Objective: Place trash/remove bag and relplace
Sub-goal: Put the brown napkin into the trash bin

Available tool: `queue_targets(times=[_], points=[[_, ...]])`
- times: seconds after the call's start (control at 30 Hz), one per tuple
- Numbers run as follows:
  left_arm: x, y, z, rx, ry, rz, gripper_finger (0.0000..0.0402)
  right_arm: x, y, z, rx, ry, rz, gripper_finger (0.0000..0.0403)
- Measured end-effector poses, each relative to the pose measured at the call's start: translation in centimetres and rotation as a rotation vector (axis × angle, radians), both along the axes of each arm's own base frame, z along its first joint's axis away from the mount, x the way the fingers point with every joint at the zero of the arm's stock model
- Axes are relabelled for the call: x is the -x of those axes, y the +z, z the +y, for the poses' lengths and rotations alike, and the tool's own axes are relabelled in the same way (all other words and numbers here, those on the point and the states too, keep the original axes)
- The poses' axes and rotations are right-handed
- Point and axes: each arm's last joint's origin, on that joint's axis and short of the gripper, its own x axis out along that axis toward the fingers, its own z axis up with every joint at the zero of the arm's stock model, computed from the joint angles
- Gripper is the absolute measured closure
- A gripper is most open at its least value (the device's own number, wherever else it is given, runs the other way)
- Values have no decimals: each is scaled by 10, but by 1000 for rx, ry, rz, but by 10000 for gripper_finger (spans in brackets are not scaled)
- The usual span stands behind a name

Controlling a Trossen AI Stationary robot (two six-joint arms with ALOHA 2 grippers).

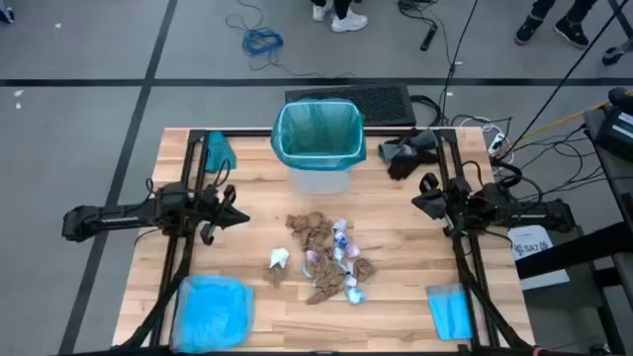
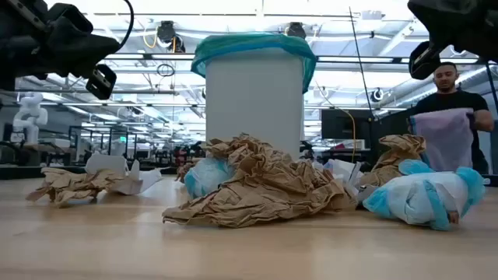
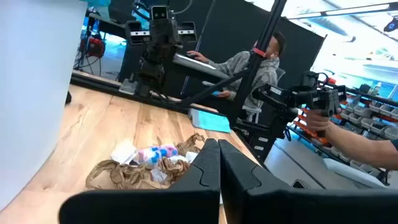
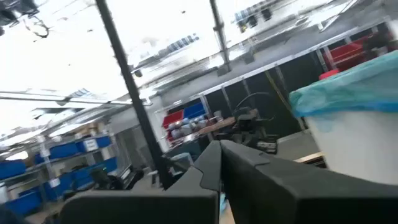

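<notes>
Your left end effector hovers above the wooden surface at its left side, fingers pressed together with nothing between them, pointed toward the middle. Your right end effector sits over the right side, near the bin, and its fingers are together too, empty. The trash lies heaped in the middle of the surface: brown paper wads mixed with white, blue and pink wrappers, one white scrap just off to the left of the pile. Behind the heap stands the white bin, upright, with the bag, teal-green, lining it and folded over the rim. A paler blue plastic bag rests at the near left corner, and a small folded blue sheet at the near right. In the low view a person stands beyond the surface.
</notes>
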Motion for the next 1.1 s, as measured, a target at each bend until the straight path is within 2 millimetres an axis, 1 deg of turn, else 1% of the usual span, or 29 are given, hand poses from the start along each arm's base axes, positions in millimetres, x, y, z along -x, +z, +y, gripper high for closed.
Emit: queue_targets(times=[0.47,0.57,0.6,0.7,0.83,0.9,0.97,1.1], points=[[0,-3,0,4,0,26,402,0,0,0,7,14,-1,403],[0,0,0,2,0,18,401,2,6,0,5,14,-12,403],[0,4,0,1,0,9,402,3,10,0,5,13,-23,403],[3,30,-1,-13,-3,-69,401,8,25,0,2,4,-39,403],[12,72,-2,-83,1,-133,402,17,58,-1,10,-31,15,403],[17,94,-3,-130,9,-125,401,22,78,-1,14,-51,54,403],[22,121,-3,-178,36,-124,402,26,101,-1,28,-66,77,403],[33,176,-3,-262,102,-98,402,34,155,-1,80,-90,65,403]])
